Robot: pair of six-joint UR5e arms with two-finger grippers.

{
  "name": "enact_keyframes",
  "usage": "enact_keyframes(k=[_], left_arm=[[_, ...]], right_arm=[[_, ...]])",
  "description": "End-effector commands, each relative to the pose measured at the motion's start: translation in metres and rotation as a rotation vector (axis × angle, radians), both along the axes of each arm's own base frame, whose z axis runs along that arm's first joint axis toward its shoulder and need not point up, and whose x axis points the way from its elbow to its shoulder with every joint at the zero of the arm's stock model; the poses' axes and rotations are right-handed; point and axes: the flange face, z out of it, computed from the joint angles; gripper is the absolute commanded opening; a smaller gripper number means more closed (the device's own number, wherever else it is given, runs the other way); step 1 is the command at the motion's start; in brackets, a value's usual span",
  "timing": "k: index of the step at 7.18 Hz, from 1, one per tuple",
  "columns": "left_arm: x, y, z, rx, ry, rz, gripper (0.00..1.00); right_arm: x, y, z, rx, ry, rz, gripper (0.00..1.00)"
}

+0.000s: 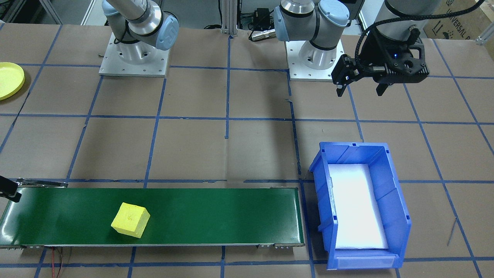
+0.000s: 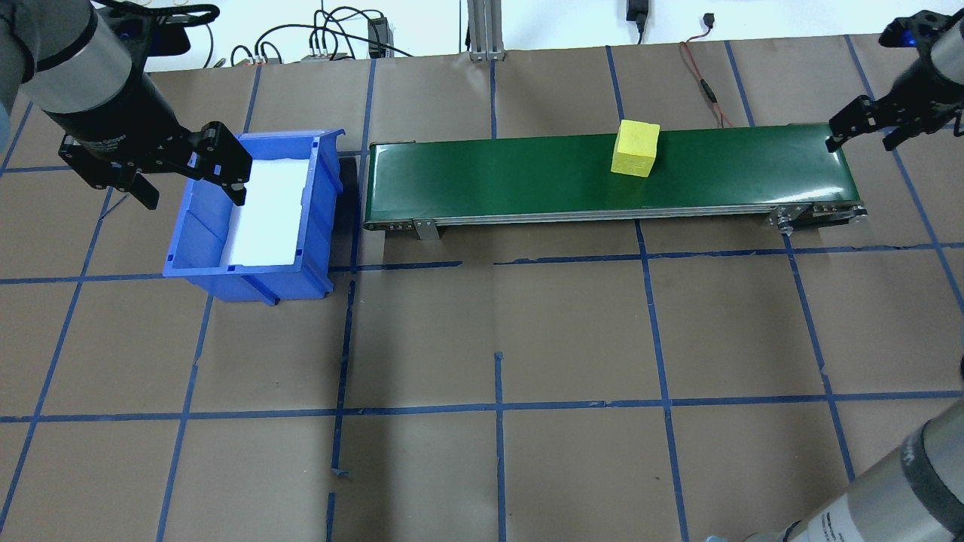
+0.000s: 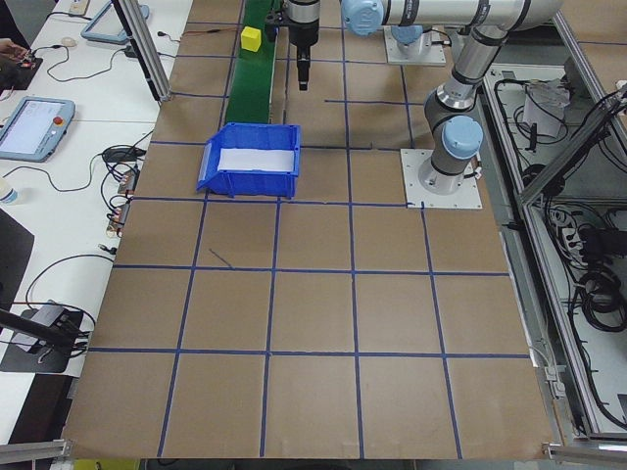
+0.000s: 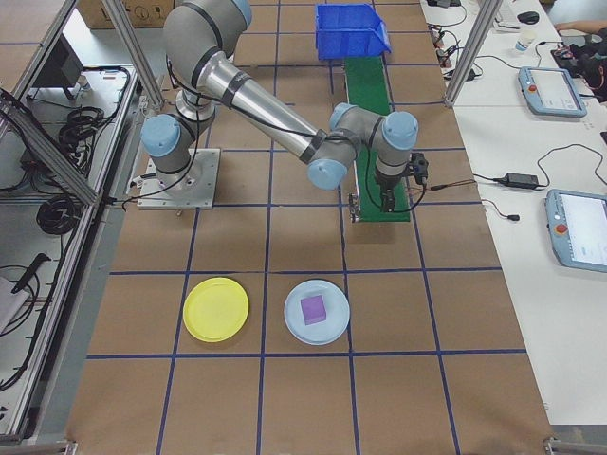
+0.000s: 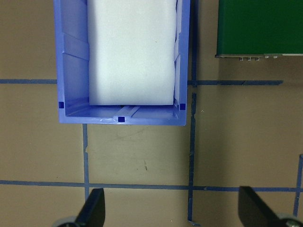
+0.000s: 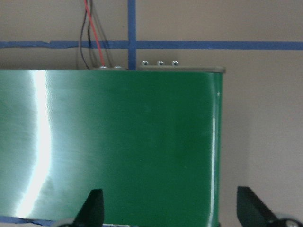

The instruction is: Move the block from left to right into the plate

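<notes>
Yellow foam block (image 2: 636, 148) sits near the middle of the long green conveyor belt (image 2: 527, 177); both black two-finger grippers (left (image 2: 188, 177), right (image 6: 168, 208)) hang spread apart, empty.

The scene is brightly and evenly lit from above, with soft, short shadows beside the blue bin (image 2: 248, 218) and under the conveyor belt (image 2: 602, 177). The bin's white lining (image 1: 357, 206) is overexposed. A broad streak of glare crosses the belt (strongest in the right wrist view), which is slightly soft. The exterior views are sharp.
</notes>
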Motion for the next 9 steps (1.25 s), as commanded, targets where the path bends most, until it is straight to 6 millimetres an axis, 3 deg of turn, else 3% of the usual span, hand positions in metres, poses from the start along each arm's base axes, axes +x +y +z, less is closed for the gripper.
enact_keyframes(k=[1, 3, 5, 7, 9], left_arm=[[0.0, 0.0, 0.0, 0.0, 0.0, 0.0, 1.0], [-0.001, 0.0, 0.0, 0.0, 0.0, -0.001, 1.0], [-0.001, 0.0, -0.001, 0.001, 0.0, -0.001, 1.0], [-0.001, 0.0, -0.002, 0.004, 0.002, -0.003, 1.0], [-0.001, 0.001, -0.001, 0.003, 0.002, -0.003, 1.0]], right_arm=[[0.078, -0.02, 0.009, -0.01, -0.039, -0.078, 1.0], [0.129, -0.025, 0.011, -0.002, -0.061, -0.134, 1.0], [0.142, -0.032, 0.015, -0.025, -0.063, -0.16, 1.0], [0.173, -0.033, 0.013, -0.014, -0.076, -0.18, 1.0], [0.174, -0.037, -0.005, 0.008, -0.098, -0.165, 1.0]])
